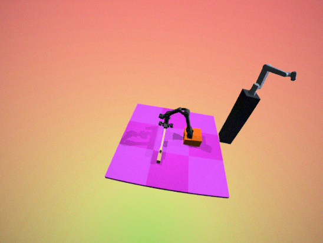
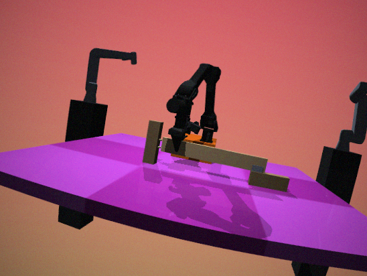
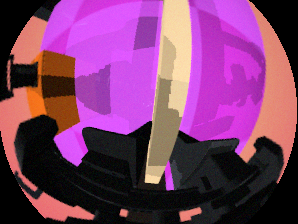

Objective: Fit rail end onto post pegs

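The long wooden rail (image 1: 162, 140) (image 2: 217, 156) (image 3: 177, 30) is raised off the table and looks about level. My gripper (image 1: 165, 125) (image 2: 177, 146) (image 3: 158, 124) is shut on it close to its post end. The upright wooden post (image 2: 153, 142) stands just beyond that end, with a narrow gap between. Two small pegs (image 2: 160, 146) span this gap; whether their tips are inside the holes is too small to tell. The rail's far end is at the grey bracket (image 2: 257, 168) on the low footboard block (image 2: 268, 181) (image 1: 159, 156). The post cannot be made out in the wrist view.
My arm stands on an orange base block (image 1: 192, 141) (image 3: 59, 107) beside the rail. The magenta table (image 1: 127, 165) (image 2: 110, 187) carries shadows of the arm. Black pedestals (image 1: 240, 116) (image 2: 86, 120) with grey arms stand beyond the table's edges.
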